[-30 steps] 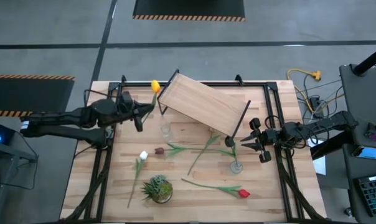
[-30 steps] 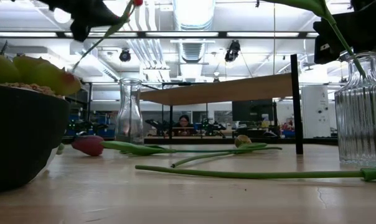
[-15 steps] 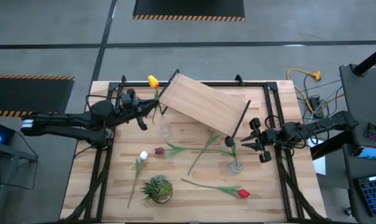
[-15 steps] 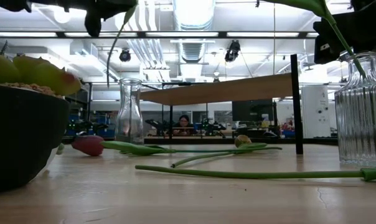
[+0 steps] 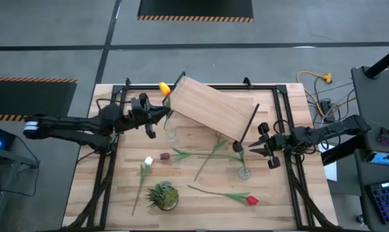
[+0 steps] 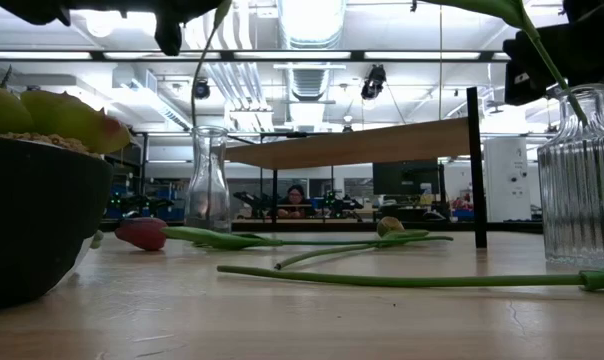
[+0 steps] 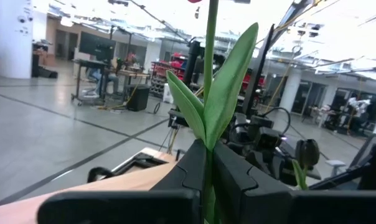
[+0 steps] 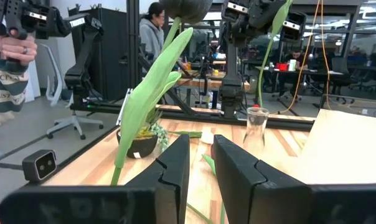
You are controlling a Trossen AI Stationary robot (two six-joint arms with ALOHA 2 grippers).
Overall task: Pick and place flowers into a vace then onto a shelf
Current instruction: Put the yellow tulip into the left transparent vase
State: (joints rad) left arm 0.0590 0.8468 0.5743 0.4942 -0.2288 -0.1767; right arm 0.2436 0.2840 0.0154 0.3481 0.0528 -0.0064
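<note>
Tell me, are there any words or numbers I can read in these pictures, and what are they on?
No words or numbers can be read in full, only a few letters on the person's sleeve at the left of the right wrist view.
Small white labels on the far gripper in the right wrist view: too blurred to read.
The shelf, both vases and the flowers: no writing on them.

Robotics lab or workshop: grey concrete floor (image 5: 181,58) with hazard-striped mats (image 5: 194,9), exposed ceiling ducts (image 6: 307,40), workbenches (image 8: 281,73), office chair (image 8: 66,121), more robot arms (image 8: 88,43) beyond.
</note>
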